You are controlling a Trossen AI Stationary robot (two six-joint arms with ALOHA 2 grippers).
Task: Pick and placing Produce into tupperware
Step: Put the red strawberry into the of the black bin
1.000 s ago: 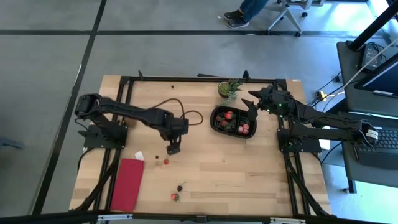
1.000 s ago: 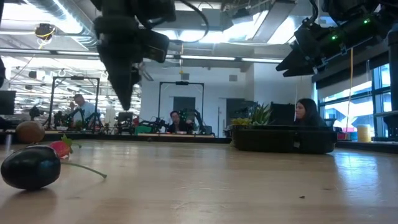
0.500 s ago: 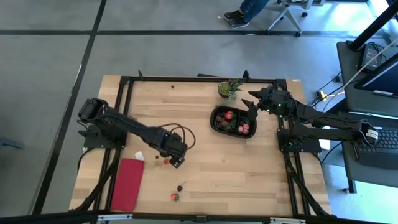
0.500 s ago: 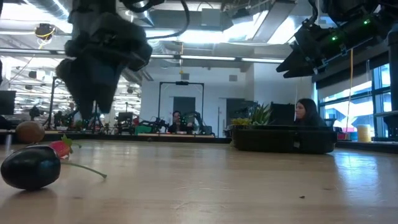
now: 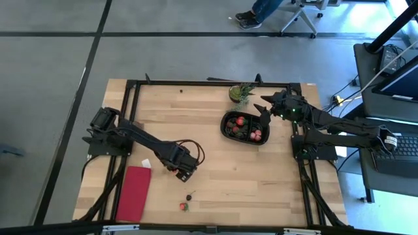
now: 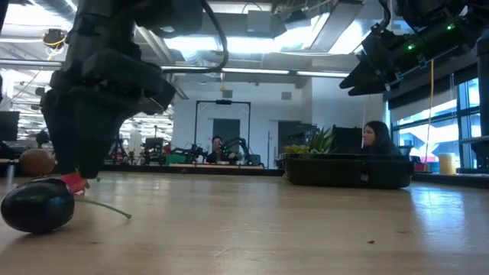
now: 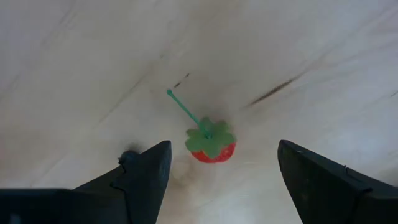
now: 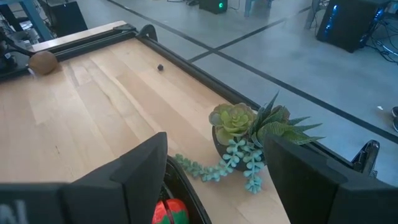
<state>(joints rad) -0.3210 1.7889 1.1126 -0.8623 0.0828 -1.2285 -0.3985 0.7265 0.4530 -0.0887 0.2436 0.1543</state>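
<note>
The left gripper (image 7: pixel 221 171) hangs low over the table with its fingers (image 7: pixel 146 171) spread apart, and a small strawberry (image 7: pixel 211 144) with a green top and thin stem lies on the wood between them, touching neither. If they close off-centre, one fingertip could nudge the berry so it rolls clear. The right gripper (image 8: pixel 211 180), fingers also parted and empty, waits over the far rim of the black tupperware (image 5: pixel 228 134).

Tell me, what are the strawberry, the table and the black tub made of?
Strawberry: probably toy plastic, with its flat leaf top and thin stiff stem. Table: pale wood with visible grain, with a slight sheen. Tupperware: likely black plastic, smooth with a raised rim.
</note>
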